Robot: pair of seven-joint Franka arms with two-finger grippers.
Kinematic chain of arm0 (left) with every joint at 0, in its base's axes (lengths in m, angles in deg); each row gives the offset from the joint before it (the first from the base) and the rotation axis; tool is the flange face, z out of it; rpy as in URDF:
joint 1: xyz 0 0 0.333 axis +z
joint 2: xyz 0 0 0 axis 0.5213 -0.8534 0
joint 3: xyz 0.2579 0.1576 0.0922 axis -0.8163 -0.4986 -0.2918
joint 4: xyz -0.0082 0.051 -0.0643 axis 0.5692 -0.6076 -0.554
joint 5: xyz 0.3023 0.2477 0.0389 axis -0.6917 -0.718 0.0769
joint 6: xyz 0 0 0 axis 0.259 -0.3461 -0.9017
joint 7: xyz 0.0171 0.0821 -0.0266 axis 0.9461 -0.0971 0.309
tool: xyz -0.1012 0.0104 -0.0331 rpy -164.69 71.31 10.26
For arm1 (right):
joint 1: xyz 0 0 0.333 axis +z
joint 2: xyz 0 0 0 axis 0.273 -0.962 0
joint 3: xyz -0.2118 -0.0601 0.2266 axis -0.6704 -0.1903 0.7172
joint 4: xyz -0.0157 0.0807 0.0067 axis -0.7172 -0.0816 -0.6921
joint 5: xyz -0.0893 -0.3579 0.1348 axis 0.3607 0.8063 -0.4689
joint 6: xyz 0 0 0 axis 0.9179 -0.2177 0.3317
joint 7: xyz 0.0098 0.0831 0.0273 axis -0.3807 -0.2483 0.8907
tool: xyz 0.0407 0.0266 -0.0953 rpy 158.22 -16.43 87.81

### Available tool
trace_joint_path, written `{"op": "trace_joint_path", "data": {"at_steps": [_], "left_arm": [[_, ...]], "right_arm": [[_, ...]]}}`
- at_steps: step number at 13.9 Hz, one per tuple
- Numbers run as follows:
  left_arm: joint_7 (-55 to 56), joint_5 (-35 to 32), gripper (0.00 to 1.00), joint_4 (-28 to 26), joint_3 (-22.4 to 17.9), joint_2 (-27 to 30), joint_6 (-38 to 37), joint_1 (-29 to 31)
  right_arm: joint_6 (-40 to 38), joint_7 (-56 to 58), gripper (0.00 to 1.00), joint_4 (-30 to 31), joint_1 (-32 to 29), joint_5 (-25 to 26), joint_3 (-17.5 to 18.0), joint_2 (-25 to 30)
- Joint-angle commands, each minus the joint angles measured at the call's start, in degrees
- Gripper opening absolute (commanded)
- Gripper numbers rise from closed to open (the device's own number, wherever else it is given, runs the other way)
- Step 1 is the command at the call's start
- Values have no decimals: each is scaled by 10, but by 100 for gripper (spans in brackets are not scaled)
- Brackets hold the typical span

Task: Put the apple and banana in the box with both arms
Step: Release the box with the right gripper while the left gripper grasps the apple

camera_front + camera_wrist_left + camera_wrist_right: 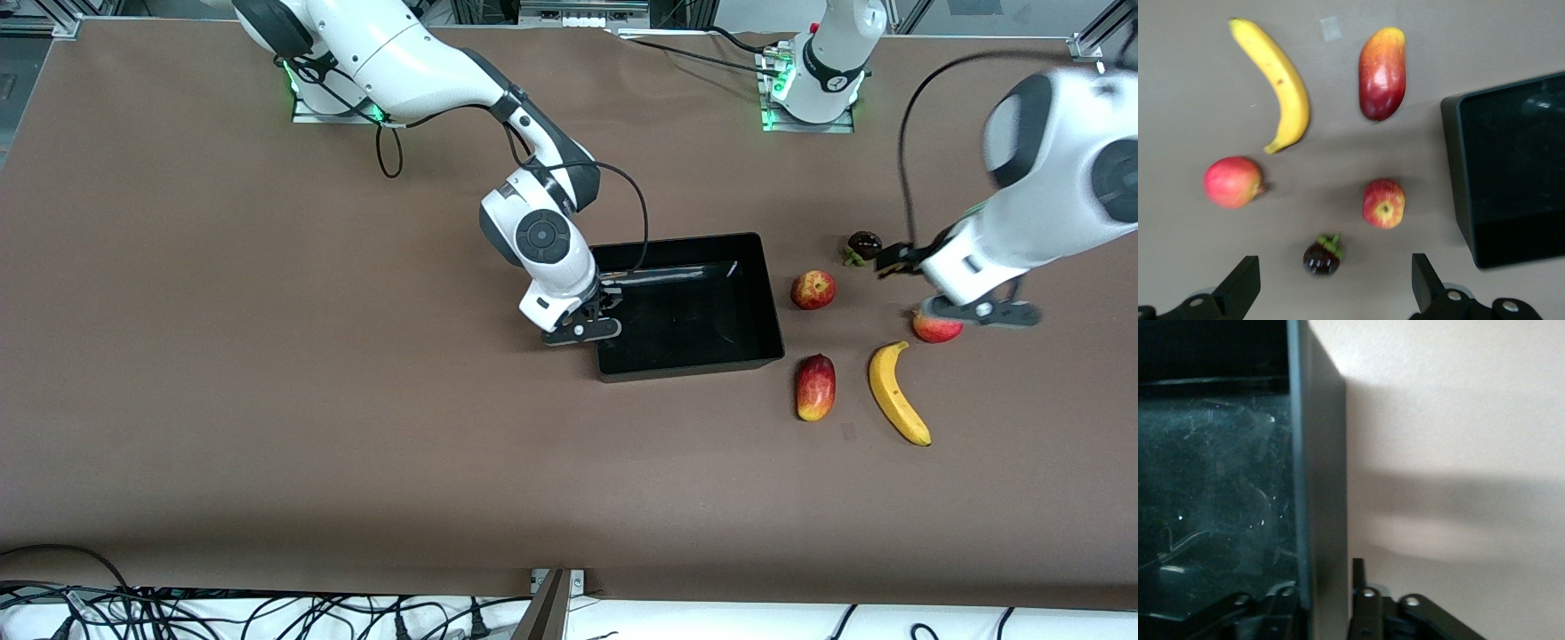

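Observation:
The black box point(693, 365) stands mid-table. My right gripper point(603, 305) is opening around the box wall at the right arm's end; in the right wrist view the wall point(1319, 487) runs between the fingers of that gripper point(1325, 600). The apple point(813, 290) lies beside the box toward the left arm's end. The banana point(898, 393) lies nearer the front camera. My left gripper point(896, 260) hovers open and empty over the table by a dark mangosteen point(862, 244). The left wrist view shows that gripper point(1335, 288), the apple point(1383, 203), the banana point(1275, 83) and the box point(1457, 173).
An oval red-yellow fruit point(815, 387) lies beside the banana, also in the left wrist view point(1382, 72). A pinkish-red round fruit point(936, 328) lies partly under the left hand and shows in the left wrist view point(1232, 182). The mangosteen point(1321, 257) lies on the table, well below the open left fingers.

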Motion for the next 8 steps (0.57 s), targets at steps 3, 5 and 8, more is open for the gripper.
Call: {"op": "trace_joint_path", "data": {"at_steps": [3, 5, 8], "left_arm": [[-7, 12, 100, -134, 11, -16, 138, 1], [-1, 12, 100, -199, 28, -21, 236, 3], [-1, 12, 100, -238, 27, -62, 331, 4]], "right_arm": [[-93, 8, 100, -17, -6, -3, -48, 68], [-170, 43, 100, -17, -23, -4, -93, 126], [-225, 63, 100, -11, -42, -18, -152, 207]]}}
